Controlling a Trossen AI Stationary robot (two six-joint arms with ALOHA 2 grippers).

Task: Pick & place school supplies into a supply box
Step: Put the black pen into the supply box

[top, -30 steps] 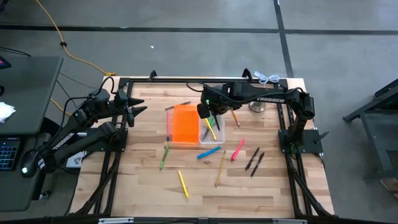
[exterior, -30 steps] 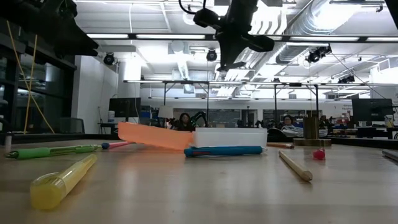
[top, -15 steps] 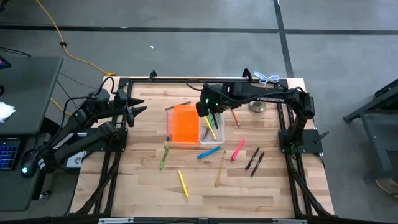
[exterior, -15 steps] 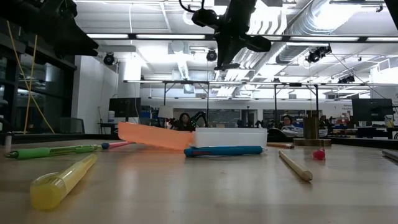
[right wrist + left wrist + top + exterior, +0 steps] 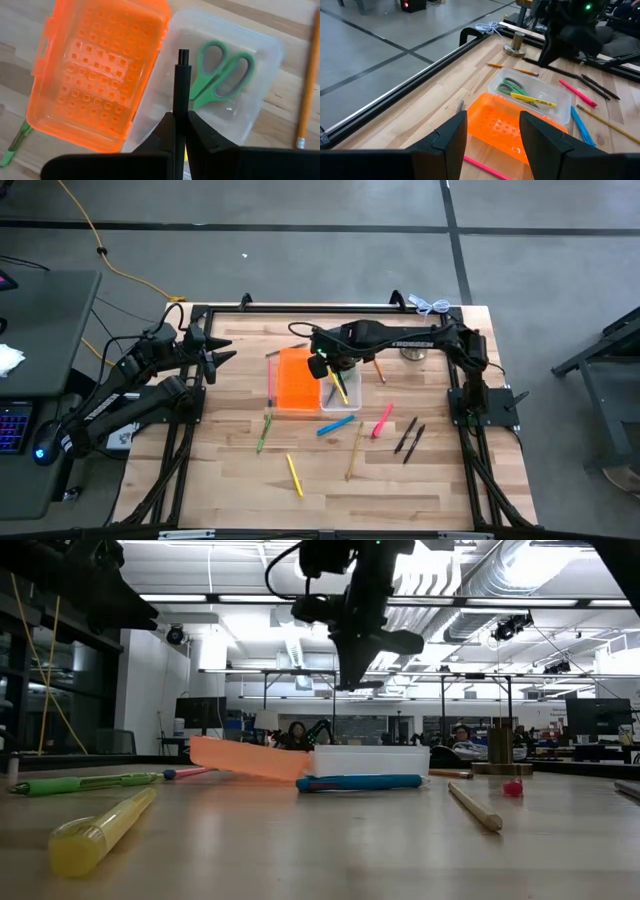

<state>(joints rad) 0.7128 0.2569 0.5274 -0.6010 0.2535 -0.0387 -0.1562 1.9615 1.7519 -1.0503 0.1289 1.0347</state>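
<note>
On the table's near half, loose supplies wait to be collected: a yellow marker [image 5: 295, 475] toward the near edge, a tan pencil [image 5: 355, 450], a green pen [image 5: 264, 430], a blue pen [image 5: 335, 425] just beside the box, a pink marker [image 5: 382, 421] and two black pens [image 5: 408, 440] nearer the right edge. At mid-table lies the supply box [image 5: 312, 383], its orange half [image 5: 95, 75] open flat beside the clear tray [image 5: 260, 55], which already holds the green-handled scissors [image 5: 220, 70] and a yellow pen [image 5: 532, 99]. Above the box hangs the right claw [image 5: 178, 120], clenched on a black pen [image 5: 181, 85] that stands out past its fingertips, over the tray's edge next to the orange half. To finish this placement well, the claw would likely do best to shift fully over the tray, bring the pen's length in line with the tray's long side, descend until the pen is close above the scissors, and only then let go, so it cannot bounce onto the orange half or the table. At the table's far left corner, the left claw [image 5: 218, 358] waits with its fingers [image 5: 452, 140] spread and grasping nothing.
</note>
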